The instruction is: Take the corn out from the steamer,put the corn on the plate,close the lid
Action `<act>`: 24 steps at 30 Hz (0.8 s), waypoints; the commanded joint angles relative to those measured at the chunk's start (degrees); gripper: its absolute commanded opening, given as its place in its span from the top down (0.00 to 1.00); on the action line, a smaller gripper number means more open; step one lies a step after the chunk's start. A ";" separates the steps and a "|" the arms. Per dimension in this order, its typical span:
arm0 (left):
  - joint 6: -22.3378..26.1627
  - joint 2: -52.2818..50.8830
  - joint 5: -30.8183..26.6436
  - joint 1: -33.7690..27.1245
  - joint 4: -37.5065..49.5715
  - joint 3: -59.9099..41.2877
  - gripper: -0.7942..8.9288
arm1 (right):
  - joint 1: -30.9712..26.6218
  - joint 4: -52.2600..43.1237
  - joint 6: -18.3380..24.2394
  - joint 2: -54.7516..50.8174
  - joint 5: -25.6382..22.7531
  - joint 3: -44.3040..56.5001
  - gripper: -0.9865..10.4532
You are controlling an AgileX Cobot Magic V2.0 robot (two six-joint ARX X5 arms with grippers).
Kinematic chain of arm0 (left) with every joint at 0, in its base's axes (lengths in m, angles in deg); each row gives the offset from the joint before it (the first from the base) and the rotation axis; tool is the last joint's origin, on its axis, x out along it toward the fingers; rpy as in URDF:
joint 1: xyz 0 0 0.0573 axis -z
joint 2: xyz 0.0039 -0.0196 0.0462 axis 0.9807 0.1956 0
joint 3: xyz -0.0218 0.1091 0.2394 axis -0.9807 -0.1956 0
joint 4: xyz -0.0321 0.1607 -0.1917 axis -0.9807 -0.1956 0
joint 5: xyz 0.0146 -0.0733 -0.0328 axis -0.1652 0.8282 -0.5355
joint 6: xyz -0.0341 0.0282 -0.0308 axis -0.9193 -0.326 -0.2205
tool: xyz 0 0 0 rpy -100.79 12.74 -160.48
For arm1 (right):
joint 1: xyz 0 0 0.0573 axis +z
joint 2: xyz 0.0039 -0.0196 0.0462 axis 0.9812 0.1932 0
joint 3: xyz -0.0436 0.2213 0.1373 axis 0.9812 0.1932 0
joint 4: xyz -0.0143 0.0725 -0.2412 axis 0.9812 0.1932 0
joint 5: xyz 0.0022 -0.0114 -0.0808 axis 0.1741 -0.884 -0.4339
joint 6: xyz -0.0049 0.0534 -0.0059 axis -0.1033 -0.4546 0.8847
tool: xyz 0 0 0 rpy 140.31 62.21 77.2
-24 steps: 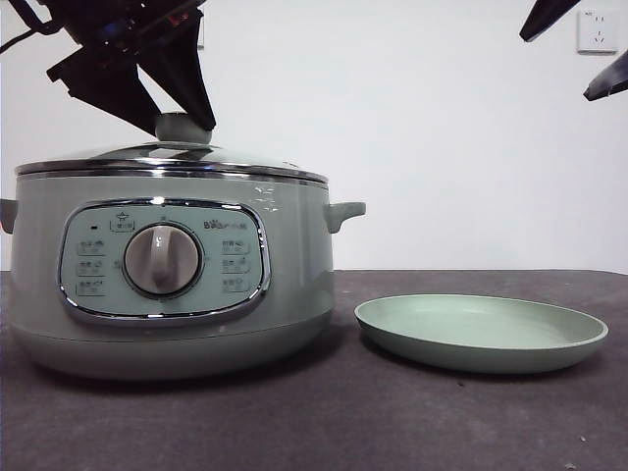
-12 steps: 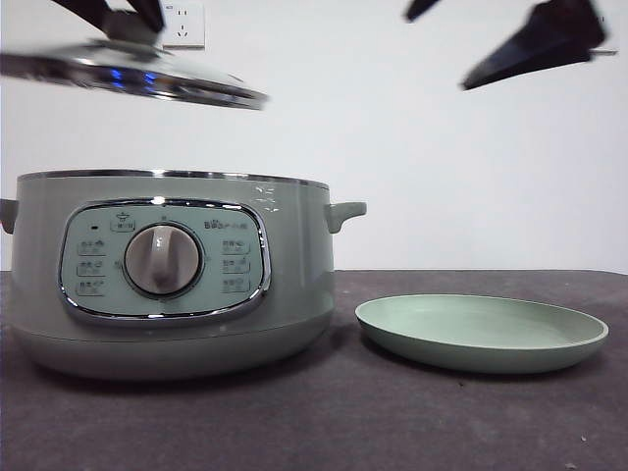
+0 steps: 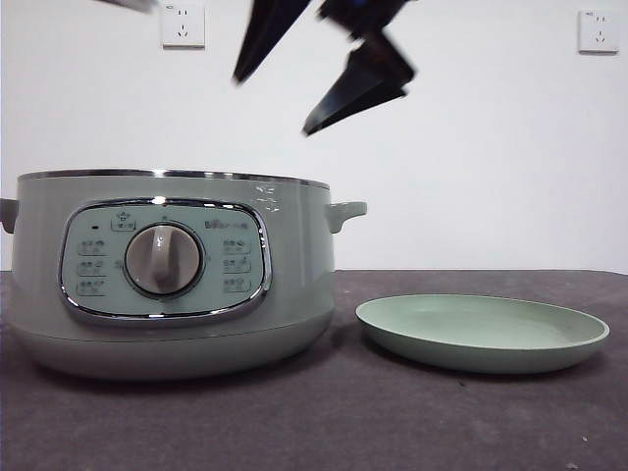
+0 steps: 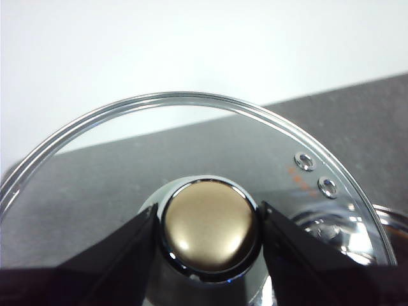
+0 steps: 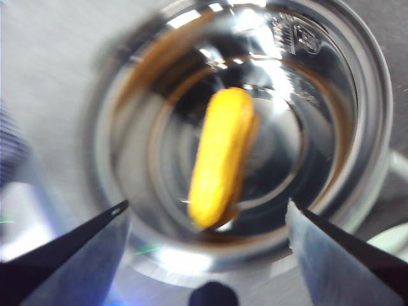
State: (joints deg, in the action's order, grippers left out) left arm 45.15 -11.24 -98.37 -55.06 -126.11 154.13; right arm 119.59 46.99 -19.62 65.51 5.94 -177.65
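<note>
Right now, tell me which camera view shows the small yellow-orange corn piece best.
The right wrist view: it looks straight down into the round sage-green steamer, where the yellow-orange corn lies on the shiny bottom, between the open right tool. The front view shows only the steamer's outer wall; the left wrist view shows only the glass lid.

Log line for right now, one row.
lid: off, held by left gripper at knob | right gripper: open above steamer | corn: inside | plate: empty

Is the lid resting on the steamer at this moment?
No: the steamer stands open, and the left end effector holds the lid by its knob, away from the pot.
</note>
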 commanded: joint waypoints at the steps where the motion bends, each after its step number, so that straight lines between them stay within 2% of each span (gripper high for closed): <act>1: 0.52 -3.04 -0.59 -0.13 2.47 1.01 0.93 | 1.81 1.42 1.70 5.22 -2.27 -5.03 0.56; 5: 0.52 -5.62 -0.90 -0.13 2.43 1.01 0.93 | 3.89 3.72 2.08 12.09 -3.10 -11.50 0.56; 14: 0.72 -7.54 -2.01 -0.13 0.87 1.01 0.93 | 8.22 4.59 4.35 21.49 -10.84 -16.55 0.56; 20: 0.70 -7.54 -1.97 -0.11 -0.13 1.01 0.93 | 8.81 4.37 4.92 25.35 -11.28 -16.79 0.56; 24: 0.70 -7.54 -1.97 -0.11 -0.13 1.01 0.93 | 8.79 3.72 4.94 27.02 -11.41 -16.79 0.69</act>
State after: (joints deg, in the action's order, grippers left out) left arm 45.17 -18.08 -99.88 -55.06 -128.92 154.13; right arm 128.33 50.97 -15.24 91.59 -5.12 -194.18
